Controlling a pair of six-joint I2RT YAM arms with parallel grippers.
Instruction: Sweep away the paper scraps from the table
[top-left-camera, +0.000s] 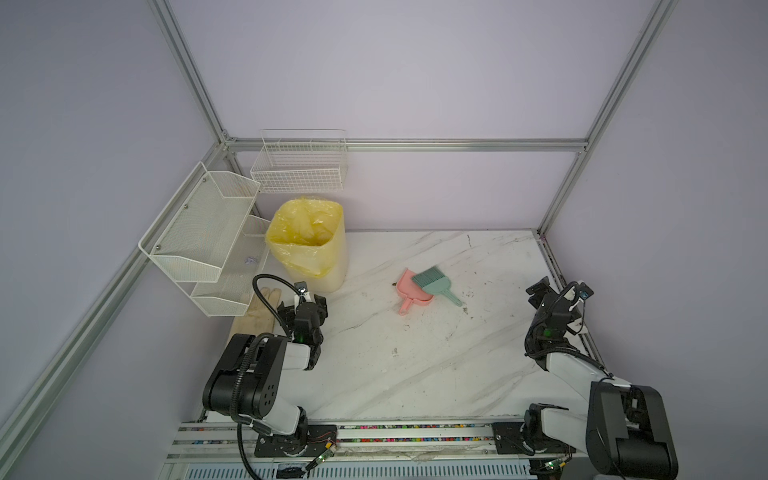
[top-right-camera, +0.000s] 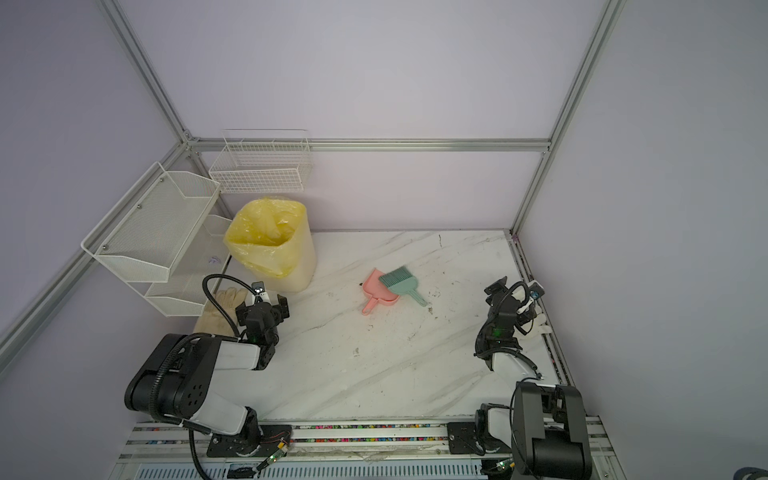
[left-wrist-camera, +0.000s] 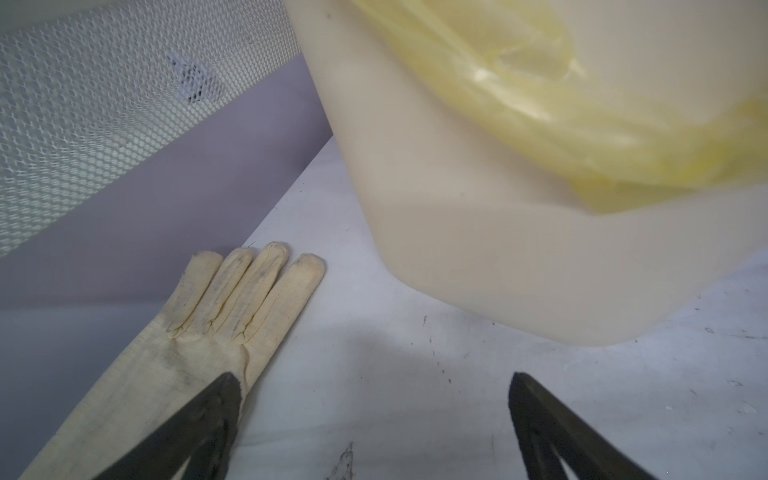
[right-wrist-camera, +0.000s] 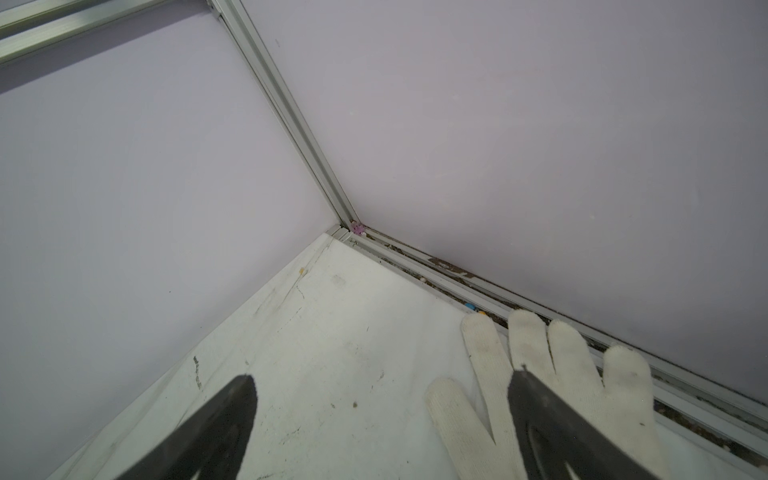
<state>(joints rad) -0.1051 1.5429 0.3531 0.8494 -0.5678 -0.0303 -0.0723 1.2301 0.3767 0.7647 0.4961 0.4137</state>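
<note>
Jaws of left gripper (left-wrist-camera: 374, 382) spread wide, gripping nothing, low over table (top-left-camera: 415, 365) near left edge. One finger above beige glove (left-wrist-camera: 216, 316). Cream bin (top-left-camera: 328, 266) with yellow bag just beyond, far left. Right gripper (right-wrist-camera: 382, 379) jaws likewise wide, nothing held, by right edge, one finger over white knit glove (right-wrist-camera: 490, 353). Pink dustpan (top-left-camera: 405, 286) mid-table, teal brush (top-left-camera: 432, 280) lying across it. Lilac paper scrap (top-left-camera: 249, 260) in mesh rack (top-left-camera: 199, 232), far left.

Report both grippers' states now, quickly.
Left gripper: open, holding nothing, by the beige glove.
Right gripper: open, holding nothing, by the white glove.
</note>
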